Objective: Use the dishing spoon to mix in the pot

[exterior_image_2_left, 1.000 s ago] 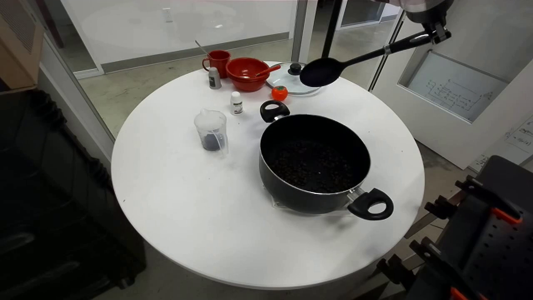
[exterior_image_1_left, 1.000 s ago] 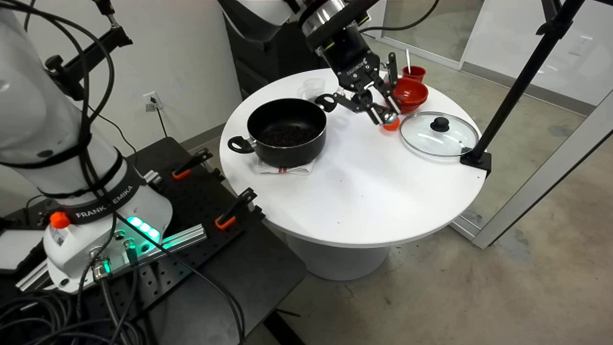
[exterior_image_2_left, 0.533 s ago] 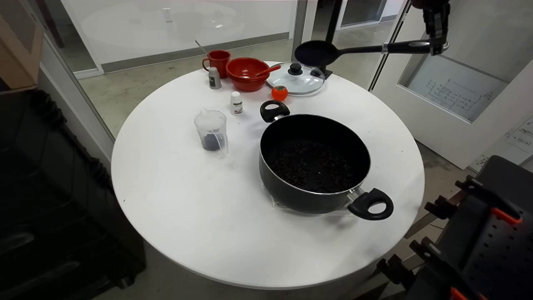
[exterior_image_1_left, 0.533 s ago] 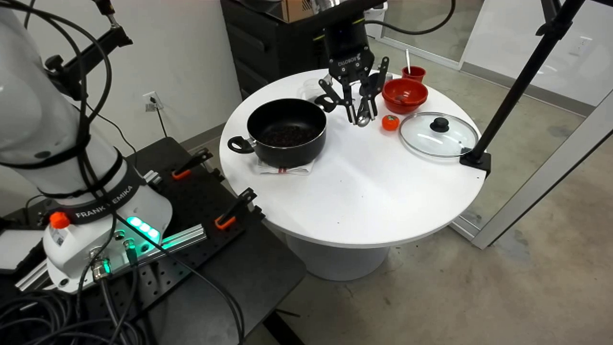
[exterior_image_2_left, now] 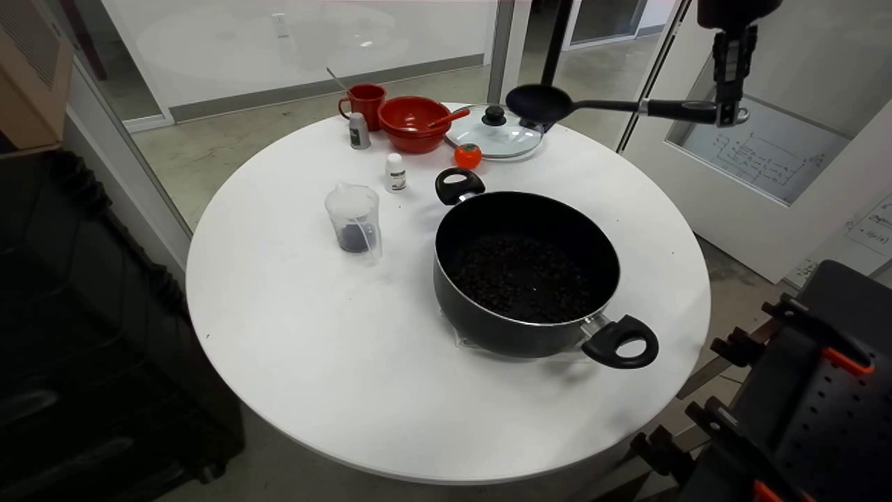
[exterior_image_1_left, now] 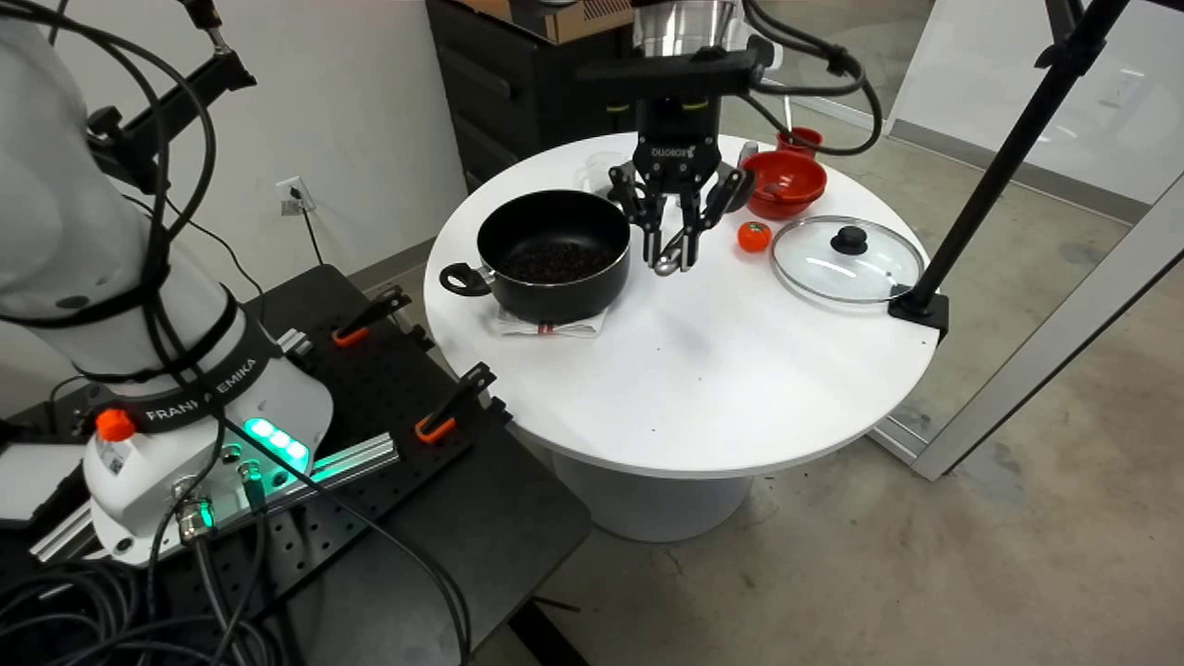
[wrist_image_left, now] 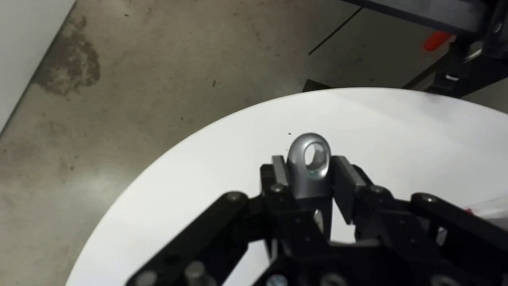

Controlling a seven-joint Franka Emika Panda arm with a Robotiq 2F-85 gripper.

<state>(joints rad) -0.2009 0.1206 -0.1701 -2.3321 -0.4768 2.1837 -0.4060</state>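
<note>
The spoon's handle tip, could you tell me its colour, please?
Silvery grey; the handle tip shows best in the wrist view.

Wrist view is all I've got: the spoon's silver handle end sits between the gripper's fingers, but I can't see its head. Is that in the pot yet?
Observer: No. In an exterior view the spoon's head hangs in the air, outside the pot.
Operator: Anything in the pot to stir?
Observer: Yes, small dark pieces lie across its bottom; what they are, I can't tell.
</note>
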